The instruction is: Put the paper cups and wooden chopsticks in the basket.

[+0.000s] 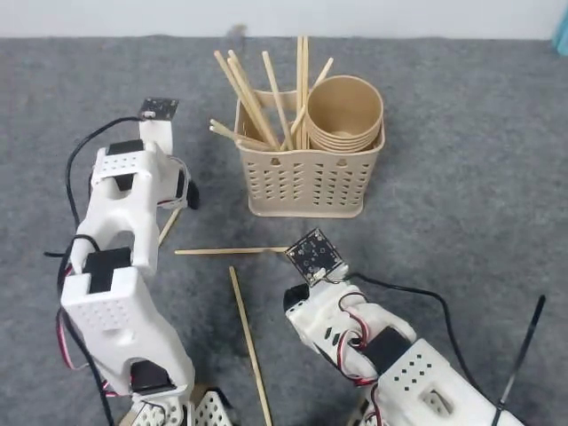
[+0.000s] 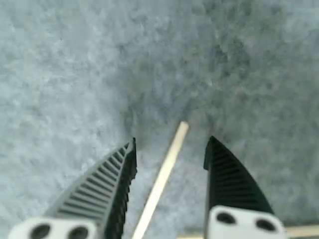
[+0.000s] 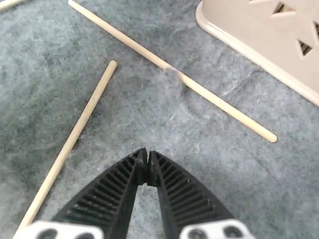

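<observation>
Most of the job looks done already. The beige perforated plastic basket [image 1: 306,182] holds the stack of tan paper cups [image 1: 344,111] on one side. A bunch of pale wooden chopsticks [image 1: 302,80] lean beside the cups, poking way out the top because they're longer than the basket is deep.

Three loose sticks lie on the grey felt-covered bench [image 1: 470,177]. The left arm [image 1: 120,222] hangs low over one of them. The left jaws are spread wide with the near-end chopstick [image 2: 164,172] running right between them, and nothing is pinched yet. Straddling it like that looks like a lineup, so a plain squeeze should catch it.

The right arm [image 1: 390,355] is a different story. The right jaws are pressed fully together and hold nothing. They hover over bare felt between the long chopstick lying in front of the basket [image 3: 199,89] and the slanted chopstick [image 3: 70,144]. They'd have to open up before going for either one.
</observation>
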Controlling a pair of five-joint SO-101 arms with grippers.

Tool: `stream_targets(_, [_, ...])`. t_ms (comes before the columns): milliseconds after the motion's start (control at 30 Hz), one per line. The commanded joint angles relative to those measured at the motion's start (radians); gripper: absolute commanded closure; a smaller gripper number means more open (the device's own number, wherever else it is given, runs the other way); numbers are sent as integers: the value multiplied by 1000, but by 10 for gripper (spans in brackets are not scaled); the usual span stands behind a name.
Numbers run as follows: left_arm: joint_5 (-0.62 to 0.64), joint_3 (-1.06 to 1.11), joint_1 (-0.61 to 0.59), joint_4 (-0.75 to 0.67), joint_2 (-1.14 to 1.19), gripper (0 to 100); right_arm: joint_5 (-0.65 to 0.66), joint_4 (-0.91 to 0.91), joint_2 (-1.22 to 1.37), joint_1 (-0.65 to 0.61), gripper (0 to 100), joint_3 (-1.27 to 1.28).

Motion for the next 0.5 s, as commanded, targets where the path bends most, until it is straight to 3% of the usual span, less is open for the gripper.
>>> stream_targets(0, [2,-39,8,52,5,817,18,-13,13,13,992,-9])
stream_targets(167, [2,-41,11,61,11,991,18,-13,13,13,992,-9])
stream_targets(467, [2,-110,-44,130,9,987,18,-13,13,13,992,-9])
